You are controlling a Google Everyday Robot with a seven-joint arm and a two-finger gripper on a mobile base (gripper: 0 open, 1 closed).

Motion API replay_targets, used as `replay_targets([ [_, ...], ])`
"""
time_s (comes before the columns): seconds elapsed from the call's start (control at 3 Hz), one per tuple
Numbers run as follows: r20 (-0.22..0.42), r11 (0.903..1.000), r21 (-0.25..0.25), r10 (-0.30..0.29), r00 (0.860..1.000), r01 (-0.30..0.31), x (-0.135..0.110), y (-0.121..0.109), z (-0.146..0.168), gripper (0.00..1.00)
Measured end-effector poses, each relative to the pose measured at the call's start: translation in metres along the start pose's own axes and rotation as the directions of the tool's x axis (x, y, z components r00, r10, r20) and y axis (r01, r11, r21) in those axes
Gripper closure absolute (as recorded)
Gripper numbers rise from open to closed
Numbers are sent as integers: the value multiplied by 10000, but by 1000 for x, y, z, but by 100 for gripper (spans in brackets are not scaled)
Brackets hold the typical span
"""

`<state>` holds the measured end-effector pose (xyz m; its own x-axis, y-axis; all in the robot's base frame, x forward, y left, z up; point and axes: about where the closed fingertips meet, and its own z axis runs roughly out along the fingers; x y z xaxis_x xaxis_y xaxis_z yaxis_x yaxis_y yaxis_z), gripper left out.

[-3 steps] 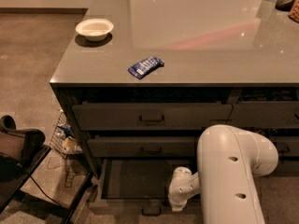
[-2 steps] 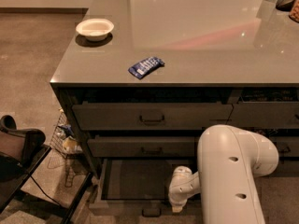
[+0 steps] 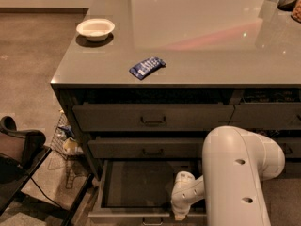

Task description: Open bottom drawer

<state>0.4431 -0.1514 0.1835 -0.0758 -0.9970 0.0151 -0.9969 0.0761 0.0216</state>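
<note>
The bottom drawer is the lowest of three stacked wide drawers and stands pulled out, so its dark, empty inside shows. Its small dark pull handle sits at the middle of the front, at the picture's lower edge. My gripper hangs from the white wrist at the drawer's front rim, just right of the handle. The big white arm reaches down from the right and hides the drawer's right part.
The middle drawer and top drawer are shut. On the grey counter lie a white bowl and a blue packet. A wire basket and a dark chair stand on the floor at left.
The bottom drawer's front and my gripper have moved a little further out toward the camera. Nothing else has moved.
</note>
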Motion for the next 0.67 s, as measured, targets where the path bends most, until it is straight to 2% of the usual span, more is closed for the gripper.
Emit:
replay_targets([
  [0.33, -89, 9983, -561, 149, 9998, -154, 5, 28, -1, 100],
  [0.67, -89, 9983, -562, 149, 9998, -154, 5, 28, -1, 100],
])
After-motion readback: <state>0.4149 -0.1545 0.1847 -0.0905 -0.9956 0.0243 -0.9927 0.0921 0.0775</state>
